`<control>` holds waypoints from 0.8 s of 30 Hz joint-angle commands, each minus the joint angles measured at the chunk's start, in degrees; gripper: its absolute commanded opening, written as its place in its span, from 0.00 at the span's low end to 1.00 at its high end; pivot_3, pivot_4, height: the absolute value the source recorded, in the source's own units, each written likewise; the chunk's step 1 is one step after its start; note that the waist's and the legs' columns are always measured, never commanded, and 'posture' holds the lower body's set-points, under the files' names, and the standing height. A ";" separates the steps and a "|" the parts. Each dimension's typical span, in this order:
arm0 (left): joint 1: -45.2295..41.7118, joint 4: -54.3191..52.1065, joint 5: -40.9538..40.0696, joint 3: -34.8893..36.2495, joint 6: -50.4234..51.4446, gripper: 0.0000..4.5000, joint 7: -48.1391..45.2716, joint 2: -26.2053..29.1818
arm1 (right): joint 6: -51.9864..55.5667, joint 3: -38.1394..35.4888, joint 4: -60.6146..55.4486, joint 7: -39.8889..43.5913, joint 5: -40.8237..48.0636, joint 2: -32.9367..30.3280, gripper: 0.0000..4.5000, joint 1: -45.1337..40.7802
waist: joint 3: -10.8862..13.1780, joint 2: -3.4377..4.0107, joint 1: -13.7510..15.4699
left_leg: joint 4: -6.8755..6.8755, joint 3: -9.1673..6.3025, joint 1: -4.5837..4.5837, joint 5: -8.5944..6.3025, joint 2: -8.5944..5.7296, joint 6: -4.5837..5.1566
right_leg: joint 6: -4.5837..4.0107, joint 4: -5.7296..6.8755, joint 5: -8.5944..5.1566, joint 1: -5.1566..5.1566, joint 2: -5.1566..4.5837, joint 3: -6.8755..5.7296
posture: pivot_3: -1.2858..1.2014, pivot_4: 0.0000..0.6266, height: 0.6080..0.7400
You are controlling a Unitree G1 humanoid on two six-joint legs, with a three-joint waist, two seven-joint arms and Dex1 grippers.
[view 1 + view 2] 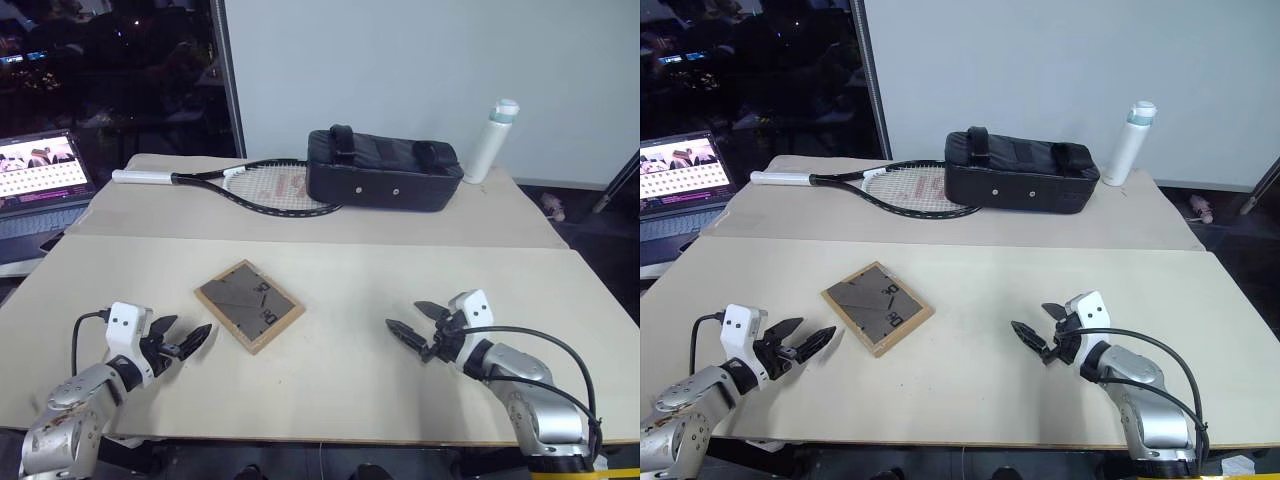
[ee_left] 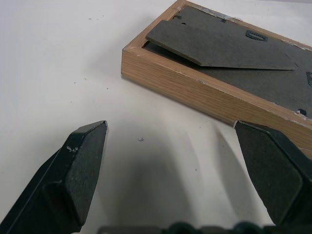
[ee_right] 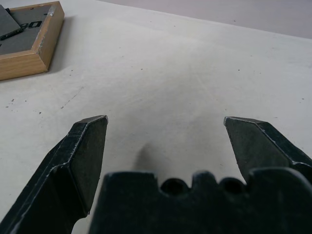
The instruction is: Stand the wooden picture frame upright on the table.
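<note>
Both grippers, left (image 1: pixel 187 343) and right (image 1: pixel 411 323), gape wide and empty. The wooden picture frame (image 1: pixel 249 304) lies back-up just ahead of the left one, so a shallow pinch probably just skids it across the worktop (image 1: pixel 340 400).

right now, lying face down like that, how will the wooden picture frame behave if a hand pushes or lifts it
The wooden picture frame looks stiff, with solid wood sides, so it should probably slide flat across the table rather than bend. Its low flat shape seems hard to get under. Its fold-out stand looks thin, so it may flex.

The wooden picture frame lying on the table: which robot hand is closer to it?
Left. The left gripper sits open just beside the wooden picture frame, fingers aimed at its edge. The right gripper is open too, farther off across bare table.
</note>
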 commanded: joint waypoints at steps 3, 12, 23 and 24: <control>3.24 -3.81 -7.09 6.86 6.78 0.88 -2.03 4.10 | -3.11 4.00 8.79 5.73 -0.60 -2.01 0.94 -11.51 | 0.10 -0.10 -1.05 | 0.03 0.03 0.01 0.00 0.01 0.00 | -0.05 0.00 0.01 -0.03 0.01 0.03 | 0.52 0.24 0.67; 1.18 -7.83 -4.19 3.12 13.58 0.18 10.54 1.61 | -18.94 12.71 47.61 7.12 -9.63 8.69 0.30 -38.24 | 0.28 -0.34 -0.84 | 0.02 -0.05 0.00 0.09 0.01 0.13 | 0.17 -0.11 0.31 0.06 0.05 -0.02 | 0.52 0.24 0.67; -7.09 -6.99 -1.74 -5.29 15.94 0.00 20.91 -8.58 | -32.56 16.46 71.85 13.25 -15.28 20.75 0.01 -48.73 | 0.28 -0.33 0.10 | -0.06 -0.10 -0.16 0.09 0.02 0.12 | 0.20 -0.22 0.34 0.06 0.06 -0.10 | 0.52 0.24 0.67; -7.11 -7.31 -1.74 -6.02 16.22 0.00 20.99 -9.32 | -32.93 16.75 71.70 14.73 -15.43 21.15 0.01 -48.37 | 0.27 -0.33 0.09 | -0.05 -0.10 -0.15 0.09 0.02 0.12 | 0.21 -0.22 0.35 0.07 0.06 -0.10 | 0.52 0.24 0.67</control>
